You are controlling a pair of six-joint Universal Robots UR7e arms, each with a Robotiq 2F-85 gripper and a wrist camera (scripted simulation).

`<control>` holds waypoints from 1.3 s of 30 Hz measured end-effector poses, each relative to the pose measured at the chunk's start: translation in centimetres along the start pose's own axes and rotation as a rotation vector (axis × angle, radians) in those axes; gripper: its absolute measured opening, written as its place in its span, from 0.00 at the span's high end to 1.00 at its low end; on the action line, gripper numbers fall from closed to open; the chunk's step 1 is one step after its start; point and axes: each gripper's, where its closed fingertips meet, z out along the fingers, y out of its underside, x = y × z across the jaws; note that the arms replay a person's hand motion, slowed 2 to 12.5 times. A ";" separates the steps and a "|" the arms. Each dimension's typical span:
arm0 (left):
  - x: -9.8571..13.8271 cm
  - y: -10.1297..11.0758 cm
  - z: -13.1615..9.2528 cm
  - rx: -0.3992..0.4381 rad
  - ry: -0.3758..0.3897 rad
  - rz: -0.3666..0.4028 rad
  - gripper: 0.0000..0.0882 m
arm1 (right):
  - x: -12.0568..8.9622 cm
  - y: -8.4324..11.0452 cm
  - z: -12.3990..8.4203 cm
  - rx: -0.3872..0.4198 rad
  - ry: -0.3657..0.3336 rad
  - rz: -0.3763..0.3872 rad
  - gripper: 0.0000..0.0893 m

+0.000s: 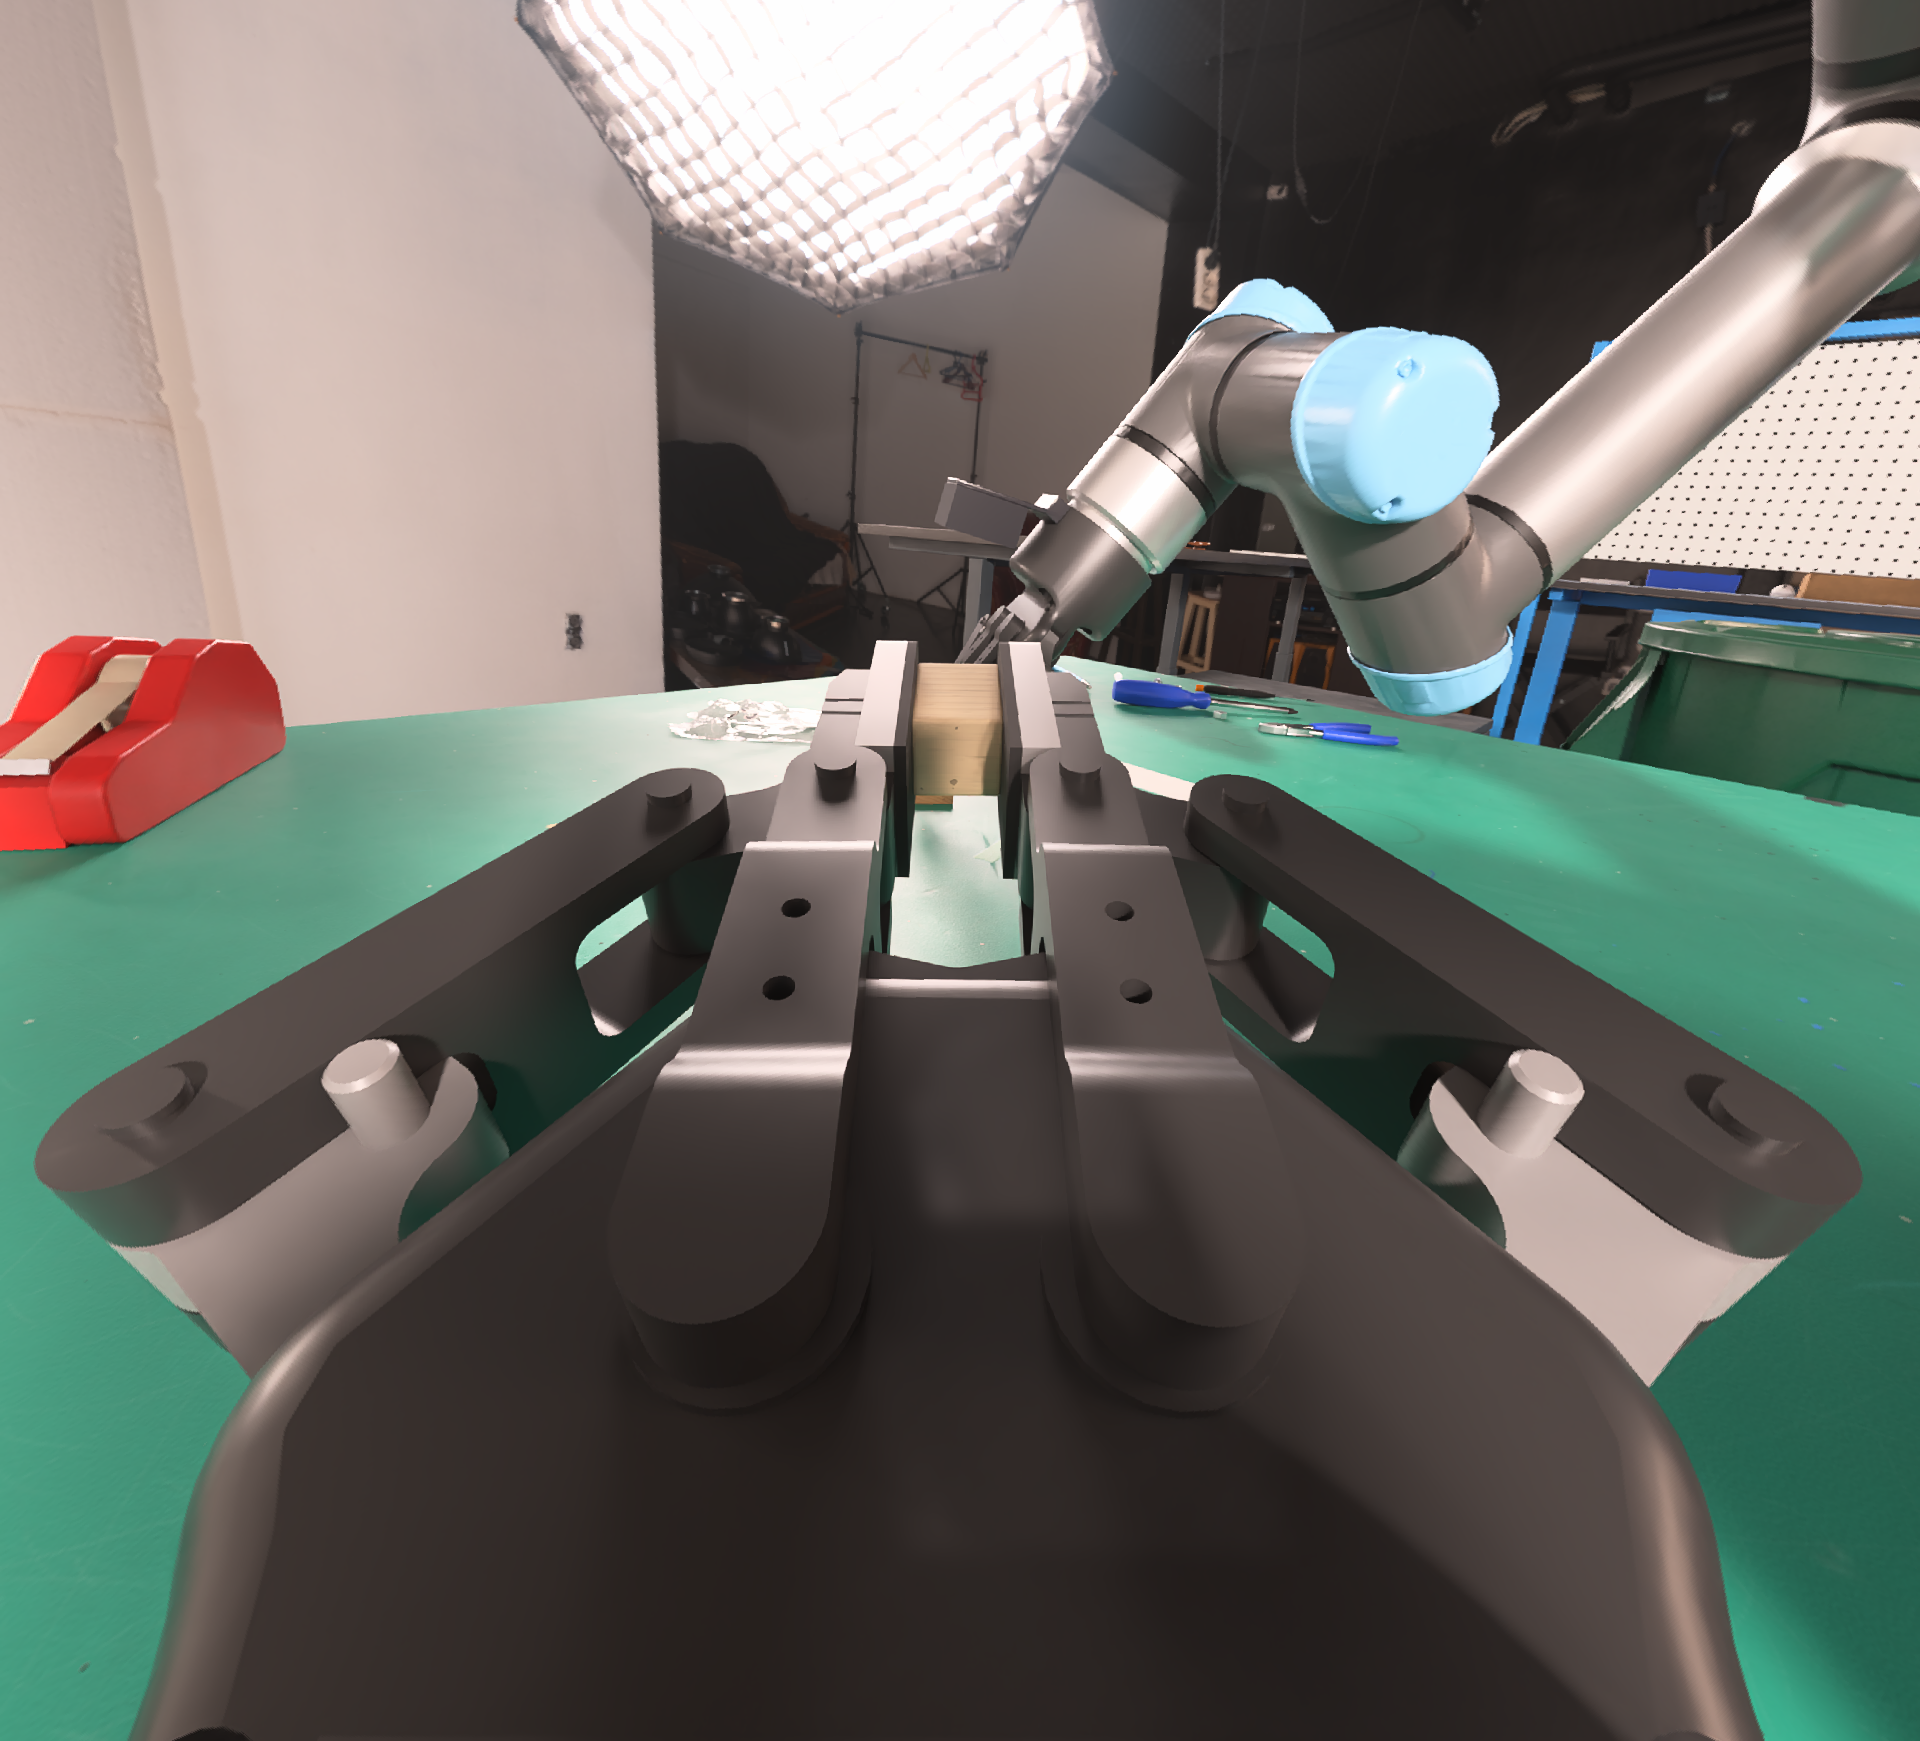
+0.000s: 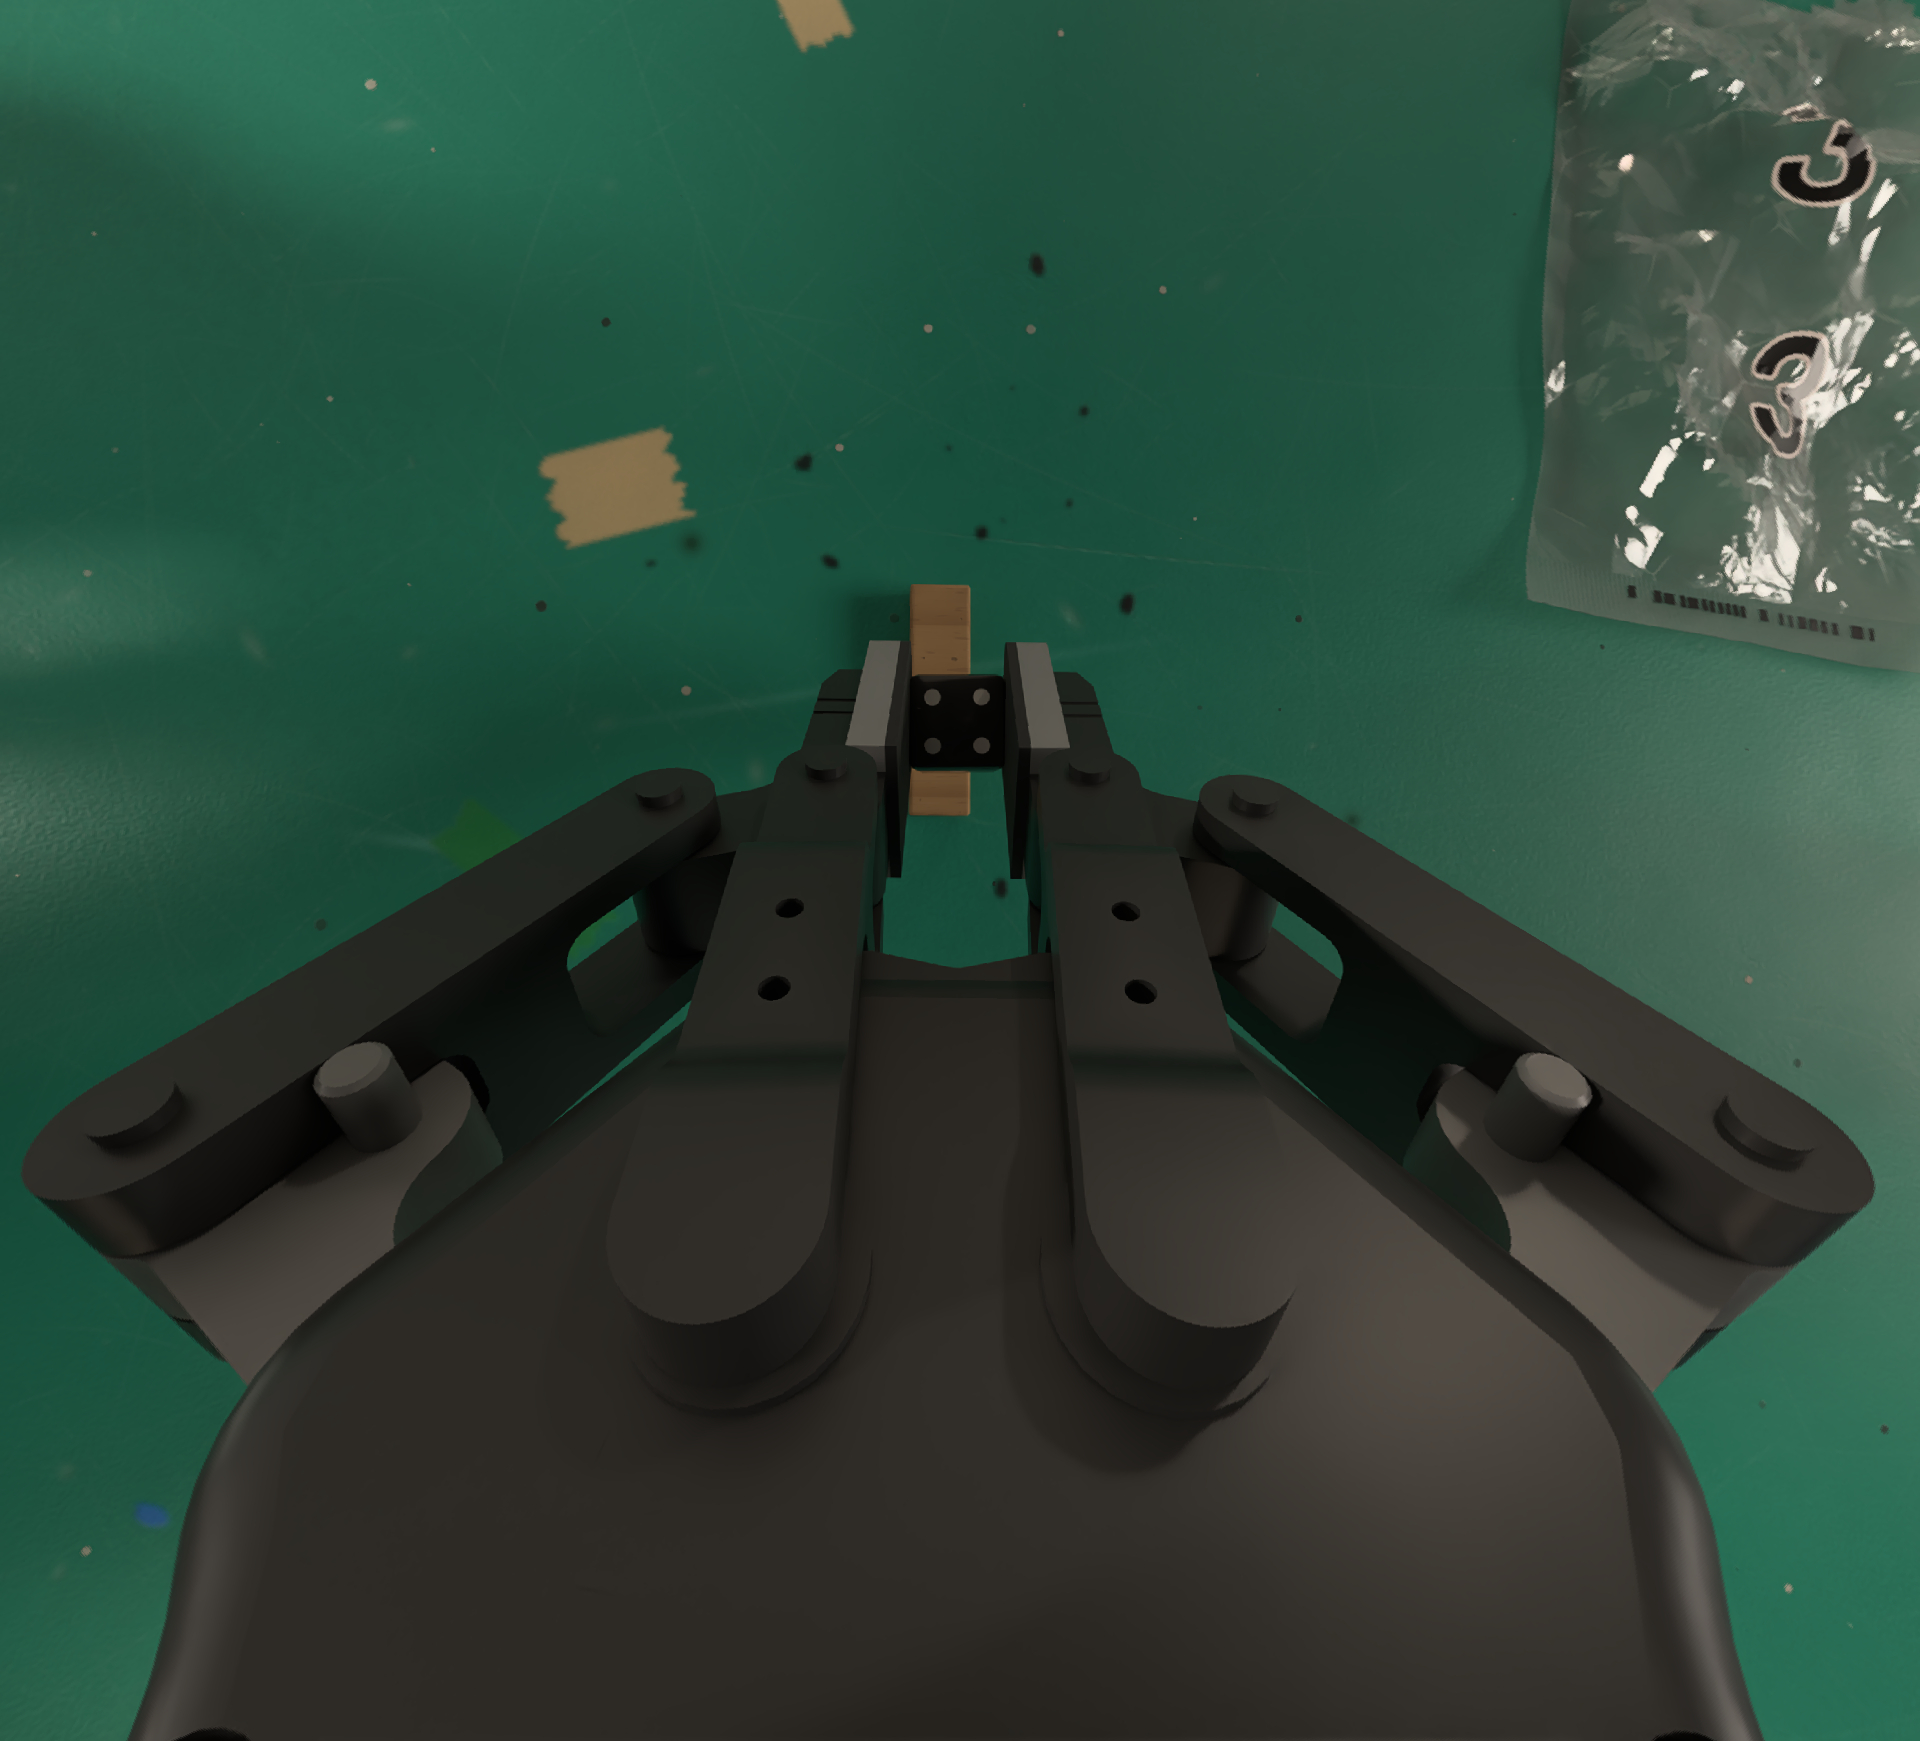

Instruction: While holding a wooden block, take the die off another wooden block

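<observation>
In the left wrist view my left gripper (image 1: 958, 704) is shut on a pale wooden block (image 1: 956, 741), held low over the green table (image 1: 416, 860). The right arm reaches down just behind it, its gripper (image 1: 1000, 637) partly hidden by the block. In the right wrist view, looking straight down, my right gripper (image 2: 958, 699) has both pads against a black die (image 2: 957, 722) with white pips. A narrow second wooden block (image 2: 940, 631) lies under the die and shows above and below it. I cannot tell whether the die still touches that block.
A red tape dispenser (image 1: 135, 741) stands at the left. A clear plastic bag (image 1: 743, 720) (image 2: 1725, 320) lies near the blocks. A blue screwdriver (image 1: 1164, 696) and blue pliers (image 1: 1340, 733) lie at the far right. Tan tape patches (image 2: 618, 486) mark the mat.
</observation>
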 end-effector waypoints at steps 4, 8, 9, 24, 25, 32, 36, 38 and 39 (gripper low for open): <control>0.0 0.0 0.0 0.000 0.000 0.000 0.85 | 0.0 -0.1 -0.5 0.010 0.012 0.001 0.82; 0.0 0.0 0.0 0.000 0.000 0.000 0.85 | 0.1 -0.1 -1.2 0.021 0.026 0.002 0.82; 0.0 0.0 0.0 0.000 0.000 0.000 0.85 | 0.1 -0.1 -1.4 0.024 0.030 0.002 0.82; 0.0 0.0 0.0 0.000 -0.001 -0.003 0.85 | -0.3 -0.2 -4.7 0.092 0.077 0.016 0.82; 0.0 0.0 0.0 -0.001 -0.001 -0.003 0.85 | -0.4 -0.3 -5.0 0.100 0.077 0.017 0.82; -0.1 0.0 0.0 -0.001 -0.001 -0.005 0.85 | -1.2 -0.5 -7.0 0.162 0.071 0.032 0.82; -0.1 0.0 0.0 -0.002 -0.001 -0.006 0.85 | -1.9 -0.7 -8.2 0.207 0.056 0.043 0.82; -0.1 0.0 0.0 -0.002 -0.001 -0.006 0.85 | -2.3 -0.8 -8.9 0.232 0.045 0.049 0.82; -0.1 0.0 0.0 -0.002 -0.001 -0.006 0.85 | -2.6 -0.9 -9.2 0.246 0.037 0.052 0.82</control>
